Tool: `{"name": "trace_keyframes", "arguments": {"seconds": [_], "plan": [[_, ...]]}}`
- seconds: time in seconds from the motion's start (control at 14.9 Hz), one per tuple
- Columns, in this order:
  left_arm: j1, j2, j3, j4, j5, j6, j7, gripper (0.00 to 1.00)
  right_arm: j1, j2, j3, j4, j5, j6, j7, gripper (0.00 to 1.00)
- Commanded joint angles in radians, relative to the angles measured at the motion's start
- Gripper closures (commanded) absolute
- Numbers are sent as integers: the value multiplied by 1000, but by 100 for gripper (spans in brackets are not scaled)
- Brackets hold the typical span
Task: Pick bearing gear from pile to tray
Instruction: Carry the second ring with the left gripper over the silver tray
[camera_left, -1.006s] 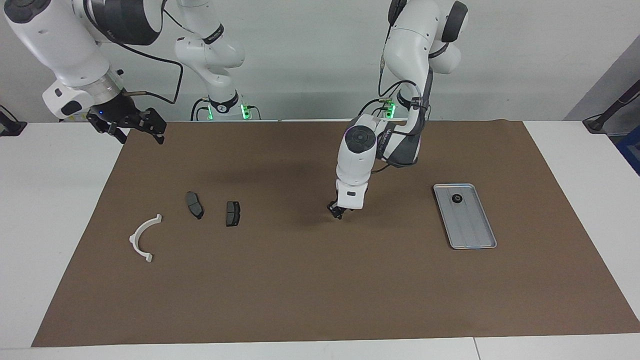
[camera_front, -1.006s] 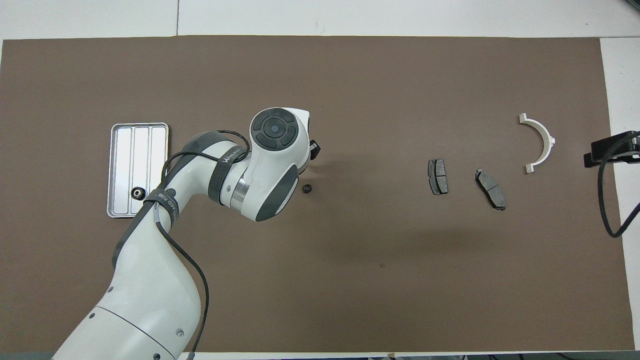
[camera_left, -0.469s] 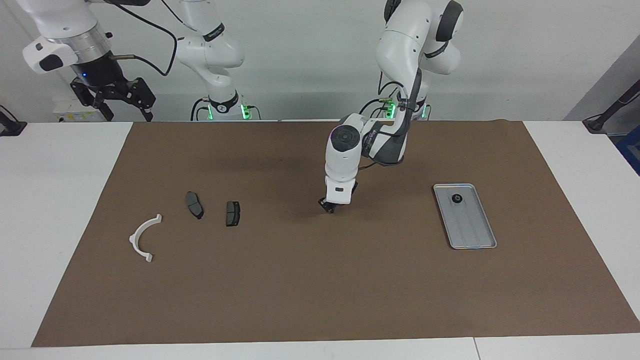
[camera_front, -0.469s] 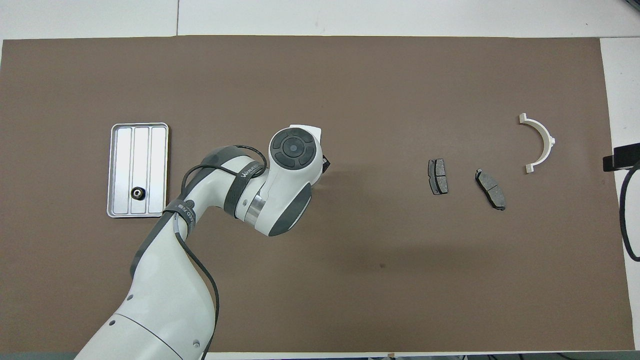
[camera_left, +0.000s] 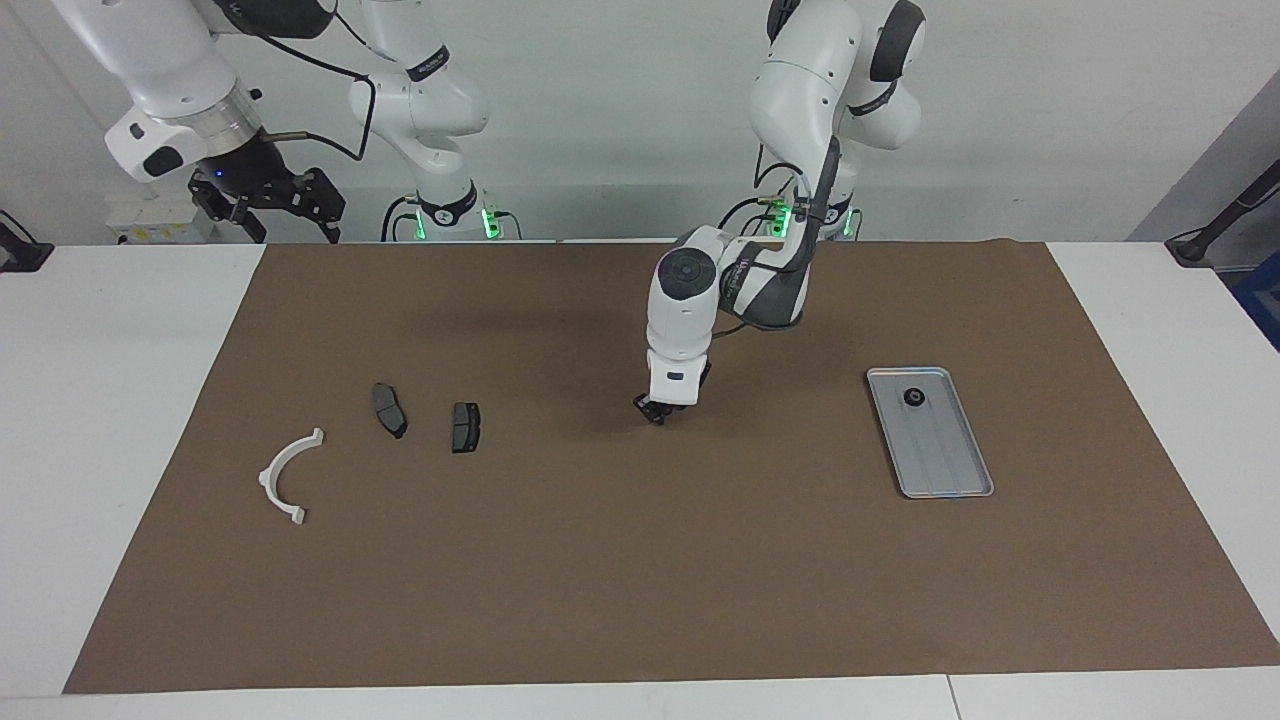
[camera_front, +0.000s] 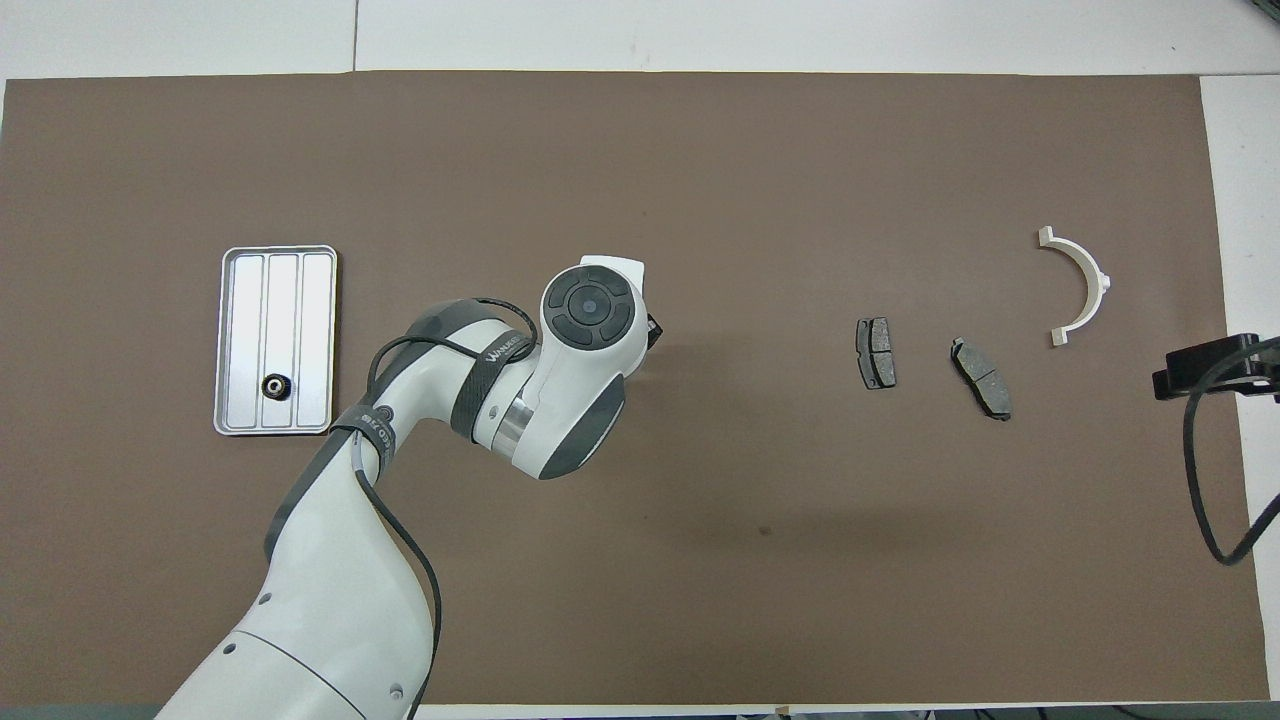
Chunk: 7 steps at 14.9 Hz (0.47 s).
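The silver tray (camera_left: 945, 455) lies at the left arm's end of the brown mat, with one small black gear (camera_left: 913, 397) in it; both also show in the overhead view, tray (camera_front: 250, 300) and gear (camera_front: 275, 386). My left gripper (camera_left: 654, 410) is down at the mat near the middle. Its wrist (camera_front: 590, 310) hides the spot under it from above, and no loose gear shows there. The pile's white half-ring bracket (camera_left: 285, 478) and two brake pads (camera_left: 389, 409) (camera_left: 465, 427) lie toward the right arm's end. My right gripper (camera_left: 270, 198) waits, open, up in the air by that end's edge.
The brown mat (camera_left: 640, 580) covers most of the white table. In the overhead view the bracket (camera_front: 1082, 285) and the pads (camera_front: 875, 352) (camera_front: 981, 377) lie apart from each other, and the right gripper (camera_front: 1205, 365) shows at the mat's edge.
The left hand shifted a little toward the right arm's end and now covers the loose gear that lay on the mat. The right gripper rose, then came back slightly.
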Motion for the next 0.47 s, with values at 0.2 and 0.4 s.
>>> {"name": "trace_keyframes", "arguments": {"seconds": [0.2,0.4], "plan": [[-30,-47,18,-69,14,31,-26,98,-10,-35,-2,-39,-5,9,-18,0],[-10,-42,21,3,17,-80,-25,100,-8,-33,-3,-42,-5,27,-10,0]]}}
